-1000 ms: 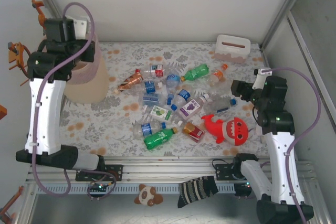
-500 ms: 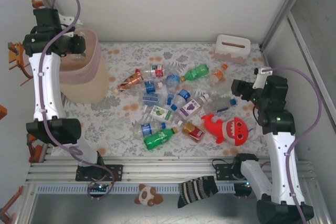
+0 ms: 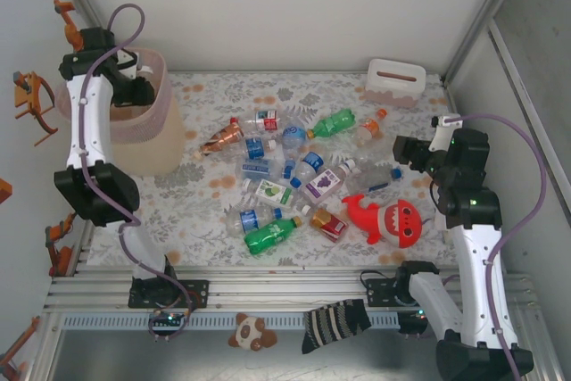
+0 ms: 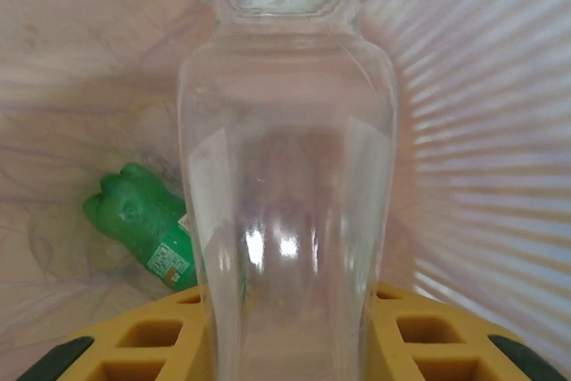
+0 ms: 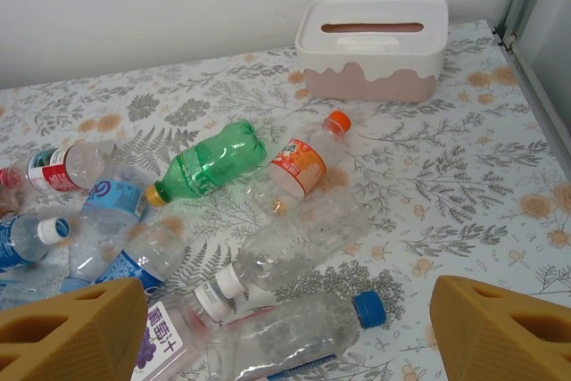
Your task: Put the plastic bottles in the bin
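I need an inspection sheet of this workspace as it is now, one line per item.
Surface: flower-print table cloth, flat.
Job's things: plastic bottles heaped mid-table; bin at far left, one green bottle inside.
Clutter: red shark plush, white slotted box, striped sock by the front rail.
Grippers: left gripper shut on a clear bottle in the bin's mouth; right gripper open, empty, above the cloth.
Cables: purple cable on each arm, no snag seen.
Surroundings: white back wall, metal frame; small orange arm models at the left wall.

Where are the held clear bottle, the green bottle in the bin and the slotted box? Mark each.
clear bottle (image 4: 285, 176): left wrist view, mid-body.
green bottle (image 4: 136, 216): left wrist view, lower body.
slotted box (image 5: 370, 60): right wrist view, front wall.
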